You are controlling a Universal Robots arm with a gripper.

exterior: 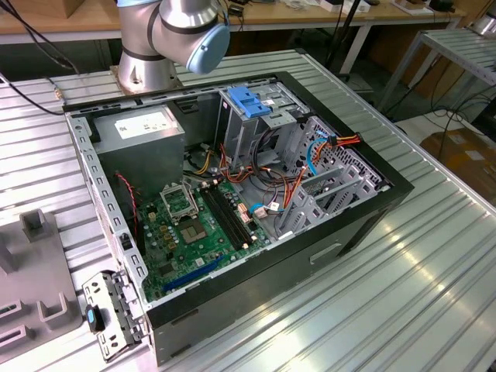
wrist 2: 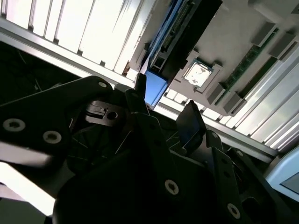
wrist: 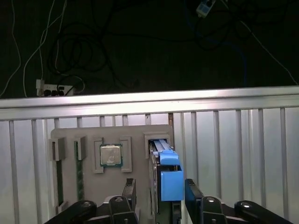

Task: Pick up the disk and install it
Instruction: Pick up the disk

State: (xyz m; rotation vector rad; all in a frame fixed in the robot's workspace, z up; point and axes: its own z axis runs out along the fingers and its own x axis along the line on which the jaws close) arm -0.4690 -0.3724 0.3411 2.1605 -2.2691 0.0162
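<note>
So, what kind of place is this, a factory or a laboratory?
Probably a robotics laboratory or test workshop: a robot arm is mounted on a ribbed metal table beside an opened computer case, and a grey fixture tray holds the disk and a processor chip.

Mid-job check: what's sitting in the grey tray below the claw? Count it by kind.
Disk: 1
CPU chip: 1
Memory sticks: 2
Total: 4
</note>
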